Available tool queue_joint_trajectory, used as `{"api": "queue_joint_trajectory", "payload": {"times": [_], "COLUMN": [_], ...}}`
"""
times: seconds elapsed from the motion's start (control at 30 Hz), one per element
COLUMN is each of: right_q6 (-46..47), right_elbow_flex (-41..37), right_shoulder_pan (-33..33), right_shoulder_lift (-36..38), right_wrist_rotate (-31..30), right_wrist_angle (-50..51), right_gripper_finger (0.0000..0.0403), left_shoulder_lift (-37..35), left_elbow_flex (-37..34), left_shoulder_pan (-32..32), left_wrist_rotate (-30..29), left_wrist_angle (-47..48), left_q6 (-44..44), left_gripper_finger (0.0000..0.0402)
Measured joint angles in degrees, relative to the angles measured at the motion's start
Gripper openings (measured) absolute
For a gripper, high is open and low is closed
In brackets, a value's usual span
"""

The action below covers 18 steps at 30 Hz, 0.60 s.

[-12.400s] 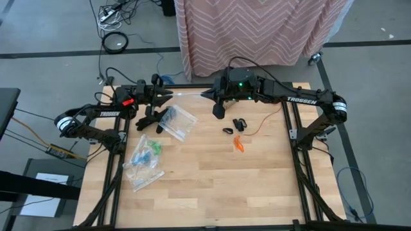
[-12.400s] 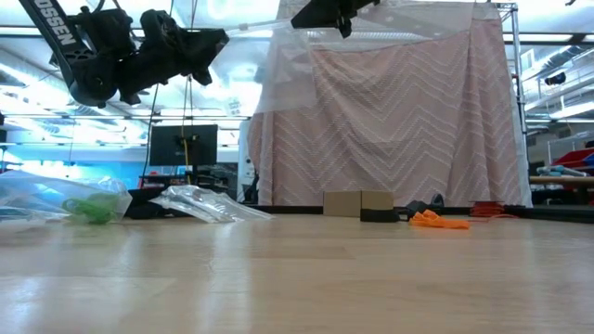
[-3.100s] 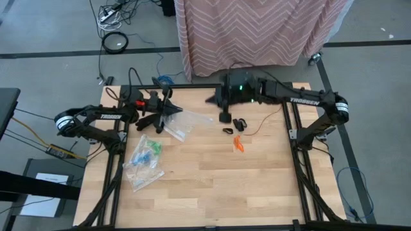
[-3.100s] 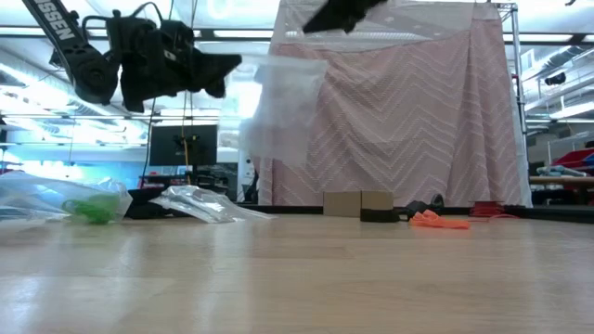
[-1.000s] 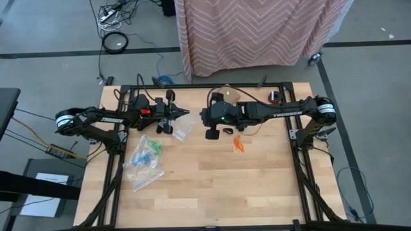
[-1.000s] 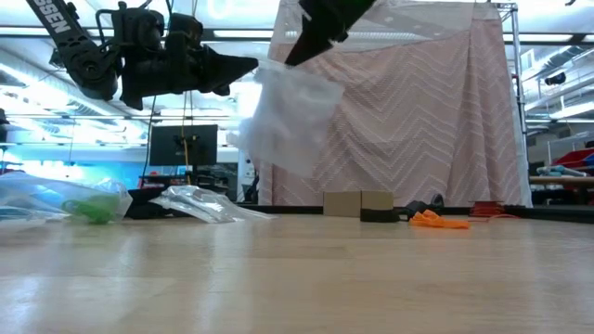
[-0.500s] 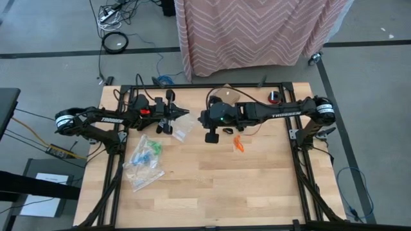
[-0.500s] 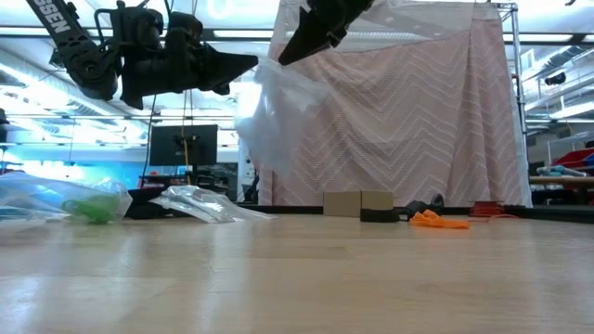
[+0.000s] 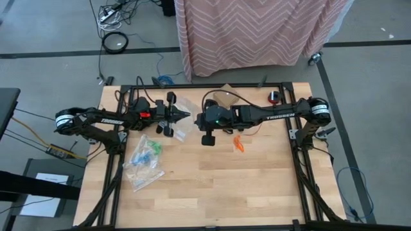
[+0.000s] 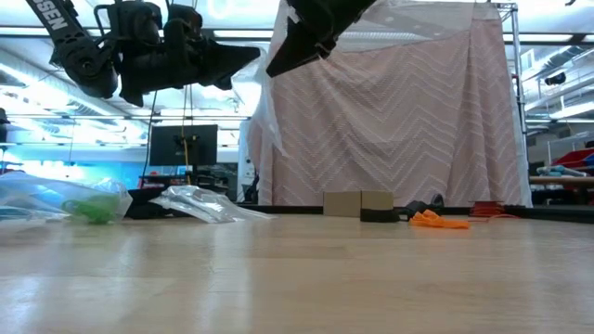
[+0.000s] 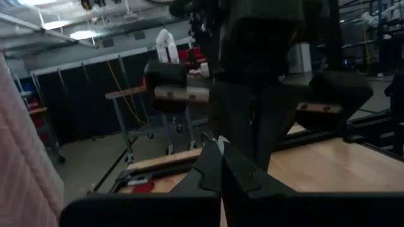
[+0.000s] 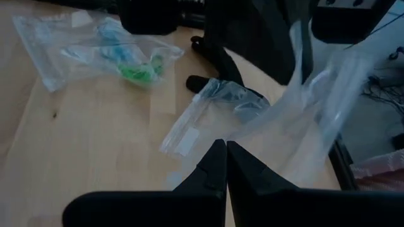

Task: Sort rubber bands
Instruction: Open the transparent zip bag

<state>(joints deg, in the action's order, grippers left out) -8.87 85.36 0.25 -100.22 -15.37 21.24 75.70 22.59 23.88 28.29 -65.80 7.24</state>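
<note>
**Both arms pinch one clear bag above the wooden surface**

The wooden surface (image 9: pixel 212 179) fills the black frame, with a pink zigzag-patterned cloth (image 9: pixel 257 32) hanging beyond its far edge. The two dark arms reach in from opposite sides and meet over the far middle. The left gripper (image 9: pixel 186 114) and the right gripper (image 9: pixel 197 119) point at each other, tips nearly touching, both raised well above the surface in the low view. Each has its jaws pressed together, and between them hangs a clear zip bag (image 10: pixel 263 102), caught by an upper edge at both sets of jaws and drooping loosely below.

Beneath the left arm lies a second clear bag (image 12: pixel 214 104), flat on the surface. Nearer the left edge sit two more clear bags (image 9: pixel 144 160), overlapping, with green and blue rubber bands (image 9: pixel 149 153) inside the farther one.

The loose rubber bands lie on the right half, under and just beside the right arm: a small heap of orange bands (image 9: pixel 238 144) in plain view, and black bands (image 10: pixel 418 206) just behind them as seen from the low view, partly hidden by the arm from above. A thin orange cable (image 9: pixel 260 131) runs off toward the right edge.
</note>
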Motion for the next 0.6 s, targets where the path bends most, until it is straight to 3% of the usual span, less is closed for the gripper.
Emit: {"api": "queue_joint_trajectory", "payload": {"times": [0.2, 0.43, 0.6], "right_q6": [0.9, 5.6, 4.3], "right_elbow_flex": [0.0, 0.0, 0.0], "right_shoulder_pan": [0.0, 1.3, 4.1], "right_shoulder_lift": [0.5, 0.5, 0.5], "right_wrist_rotate": [-1.5, -12.6, -17.0], "right_wrist_angle": [-0.5, 2.8, 2.6], "right_gripper_finger": [0.0, 0.0, 0.0], "left_shoulder_lift": [0.0, 0.0, 0.0], "left_elbow_flex": [0.0, 0.0, 0.0], "left_shoulder_pan": [0.0, 0.1, 0.1], "left_wrist_rotate": [-2.0, -11.1, -12.2], "left_wrist_angle": [0.8, 5.6, 6.8], "left_q6": [-0.4, -2.8, -3.0], "left_gripper_finger": [0.0001, 0.0001, 0.0001]}}
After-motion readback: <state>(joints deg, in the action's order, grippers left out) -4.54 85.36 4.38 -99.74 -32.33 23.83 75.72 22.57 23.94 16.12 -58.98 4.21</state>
